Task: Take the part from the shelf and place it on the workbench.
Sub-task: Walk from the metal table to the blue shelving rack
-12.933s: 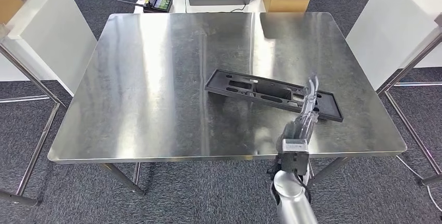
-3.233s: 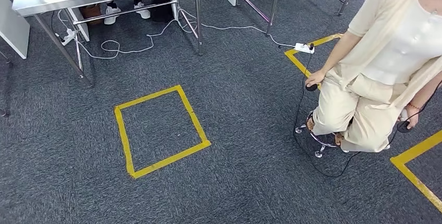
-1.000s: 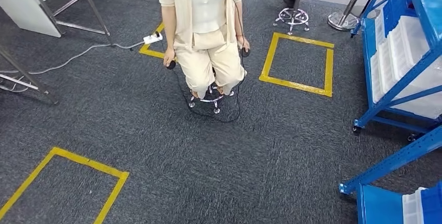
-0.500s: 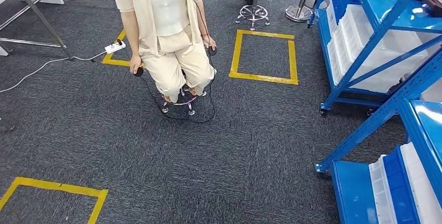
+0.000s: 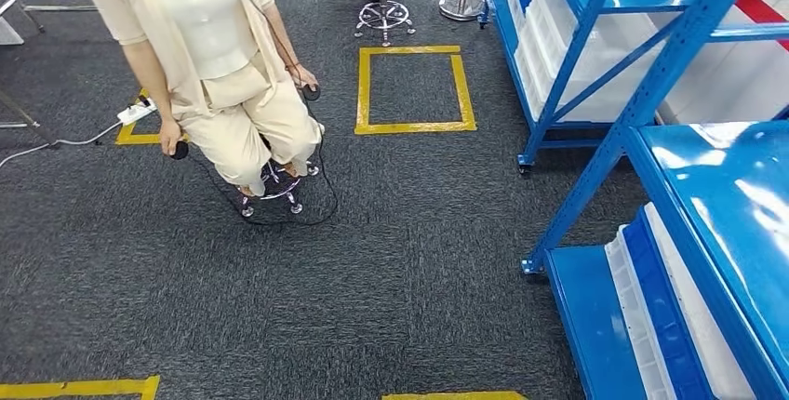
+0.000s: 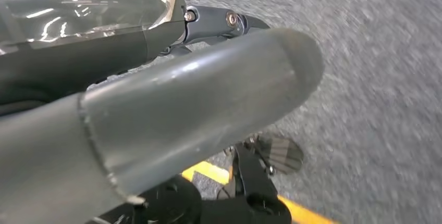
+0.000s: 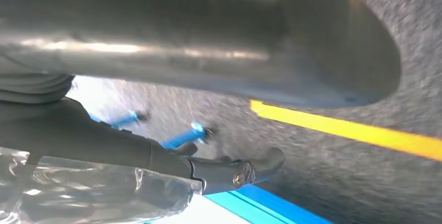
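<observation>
Camera swing since half a second ago: whole scene shifted, the blue shelf rack [image 5: 642, 93] now taking more of the head view from 1 to 5 o'clock; the things themselves did not move.

Floor: dark grey carpet [image 5: 391, 260]. Yellow tape square [image 5: 413, 89] at 12 o'clock, between the seated person and the rack. Further yellow tape strips at the 6 and 7 o'clock edge.

Person [image 5: 209, 65]: at 10 o'clock, cream clothing, seated on a chrome-based stool [image 5: 270, 186], a small dark object in each hand, black cable looping on the carpet around the stool. White power strip [image 5: 136, 112] just beside, at 9 o'clock.

Second stool [image 5: 383, 17]: at 12 o'clock, far edge.

Shelf rack contents: white and blue bins [image 5: 670, 316] on the lowest level at 4 o'clock; white bins [image 5: 595, 56] at 1 o'clock. Task part: cannot be identified on the shelves.

Left hand [image 6: 172, 109]: hanging over carpet, thick grey thumb across the wrist view, nothing seen in it; fingers apart or together cannot be told.

Right hand [image 7: 219, 52]: likewise over carpet beside yellow tape; state cannot be told.
</observation>
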Tool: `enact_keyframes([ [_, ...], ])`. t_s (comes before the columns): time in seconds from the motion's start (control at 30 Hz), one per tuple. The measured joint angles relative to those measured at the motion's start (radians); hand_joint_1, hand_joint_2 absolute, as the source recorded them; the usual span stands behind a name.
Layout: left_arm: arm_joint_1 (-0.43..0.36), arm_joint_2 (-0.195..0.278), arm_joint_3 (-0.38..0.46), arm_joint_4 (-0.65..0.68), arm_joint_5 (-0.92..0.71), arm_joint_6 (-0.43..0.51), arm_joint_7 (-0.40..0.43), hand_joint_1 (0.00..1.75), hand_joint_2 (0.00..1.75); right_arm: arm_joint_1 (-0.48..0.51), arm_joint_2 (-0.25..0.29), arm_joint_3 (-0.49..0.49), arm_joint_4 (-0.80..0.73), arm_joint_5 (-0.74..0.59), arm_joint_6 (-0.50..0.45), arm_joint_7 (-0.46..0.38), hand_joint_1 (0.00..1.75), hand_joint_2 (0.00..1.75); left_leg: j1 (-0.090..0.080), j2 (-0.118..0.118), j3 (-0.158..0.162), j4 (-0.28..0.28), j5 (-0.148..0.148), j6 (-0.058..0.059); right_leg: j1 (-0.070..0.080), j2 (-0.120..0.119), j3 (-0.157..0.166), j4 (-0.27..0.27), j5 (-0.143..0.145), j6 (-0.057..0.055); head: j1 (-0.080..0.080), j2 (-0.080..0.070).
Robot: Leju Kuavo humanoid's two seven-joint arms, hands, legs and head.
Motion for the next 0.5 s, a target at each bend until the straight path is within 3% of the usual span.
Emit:
enact_keyframes([
  [0.07, 0.001, -0.001, 0.0, 0.0, -0.002, -0.001, 0.0, 0.0, 0.0, 0.0, 0.001, -0.004, 0.0, -0.002, -0.002, 0.0, 0.0, 0.0, 0.002, -0.061, -0.056, 0.122, -0.069, -0.001, 0.002, 0.024, 0.0, -0.001, 0.003, -0.013, -0.005, 0.0],
  [0.1, 0.003, -0.001, 0.0, 0.0, -0.004, -0.001, 0.0, 0.0, 0.0, 0.0, 0.002, -0.005, 0.0, -0.002, -0.003, 0.0, 0.0, 0.0, 0.002, -0.075, -0.09, 0.19, -0.097, 0.0, 0.006, 0.037, -0.001, -0.001, 0.004, -0.018, -0.005, 0.0],
  [0.13, 0.004, -0.001, 0.0, 0.0, -0.006, -0.001, 0.0, 0.0, 0.0, 0.0, 0.002, -0.006, 0.0, -0.003, -0.004, 0.0, 0.0, 0.0, 0.002, -0.081, -0.118, 0.24, -0.11, 0.001, 0.01, 0.051, -0.001, -0.001, 0.004, -0.019, -0.005, 0.0],
  [0.17, 0.005, -0.001, 0.0, 0.0, -0.007, -0.001, 0.0, 0.0, 0.0, 0.001, 0.002, -0.008, 0.0, -0.004, -0.004, -0.001, 0.0, 0.0, 0.002, -0.084, -0.13, 0.253, -0.101, 0.003, 0.013, 0.066, 0.0, 0.0, 0.004, -0.02, -0.005, 0.0],
  [0.23, 0.005, -0.001, 0.0, 0.0, -0.01, -0.001, 0.0, 0.0, 0.0, 0.003, 0.002, -0.011, 0.0, -0.006, -0.005, -0.001, 0.0, 0.0, 0.002, -0.097, -0.1, 0.167, -0.031, 0.011, 0.015, 0.097, 0.003, 0.0, 0.004, -0.02, -0.005, 0.0],
  [0.3, 0.006, 0.0, 0.0, 0.0, -0.011, -0.002, 0.0, 0.0, 0.0, 0.002, 0.004, -0.013, 0.0, -0.007, -0.006, -0.001, 0.0, 0.0, 0.002, -0.142, -0.048, 0.038, 0.033, 0.02, 0.019, 0.122, 0.005, 0.002, 0.004, -0.017, -0.005, 0.0],
  [0.37, 0.004, 0.001, 0.0, 0.0, -0.012, -0.003, -0.001, 0.0, 0.0, 0.001, 0.006, -0.015, 0.0, -0.007, -0.008, -0.001, 0.0, 0.0, -0.002, -0.165, -0.027, -0.016, 0.048, 0.025, 0.021, 0.141, -0.002, 0.003, 0.007, -0.008, -0.004, 0.0],
  [0.43, 0.002, 0.0, 0.0, 0.0, -0.012, -0.005, -0.001, 0.0, 0.0, 0.003, 0.007, -0.018, 0.0, -0.007, -0.009, -0.001, 0.0, 0.0, -0.007, -0.143, -0.023, -0.026, 0.053, 0.035, 0.019, 0.153, -0.014, 0.003, 0.01, 0.005, -0.004, 0.0],
  [0.5, 0.002, -0.001, 0.0, 0.0, -0.012, -0.006, -0.002, 0.0, 0.0, 0.004, 0.006, -0.022, 0.0, -0.008, -0.01, -0.002, 0.0, 0.0, -0.007, -0.119, -0.017, -0.041, 0.063, 0.05, 0.019, 0.117, -0.035, 0.035, -0.006, 0.009, -0.002, 0.0],
])
